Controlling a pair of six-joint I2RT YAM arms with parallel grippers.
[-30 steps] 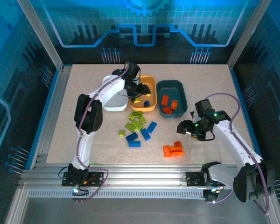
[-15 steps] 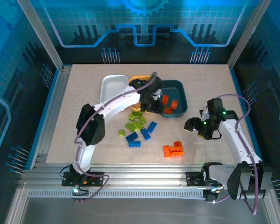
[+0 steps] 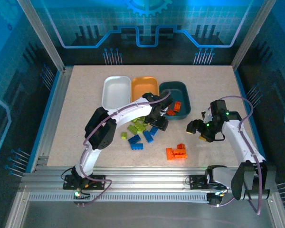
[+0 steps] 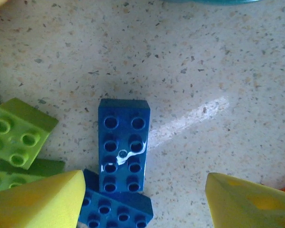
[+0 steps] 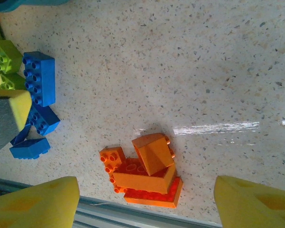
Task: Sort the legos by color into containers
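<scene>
Three trays stand in a row at the back: white (image 3: pixel 116 90), light orange (image 3: pixel 145 85) and dark teal (image 3: pixel 176 90), the teal one with orange legos (image 3: pixel 174 107) in it. Lime green legos (image 3: pixel 137 125) and blue legos (image 3: pixel 138 140) lie loose mid-table. An orange pile (image 3: pixel 176 153) sits near the front edge. My left gripper (image 3: pixel 159 119) hangs open over a long blue brick (image 4: pixel 123 145), nothing between its fingers (image 4: pixel 38 202). My right gripper (image 3: pixel 194 127) is open and empty over bare tabletop, back and to the right of the orange pile (image 5: pixel 145 171).
A second blue brick (image 4: pixel 116 209) and green bricks (image 4: pixel 16 135) lie by the left finger. The metal rail of the front table edge (image 5: pixel 85 209) runs just beyond the orange pile. Bare tabletop (image 3: pixel 80 118) lies left of the loose bricks.
My left arm swung from above the orange tray to the right and nearer, down over the blue bricks beside the teal tray. My right gripper drifted slightly back and right.
</scene>
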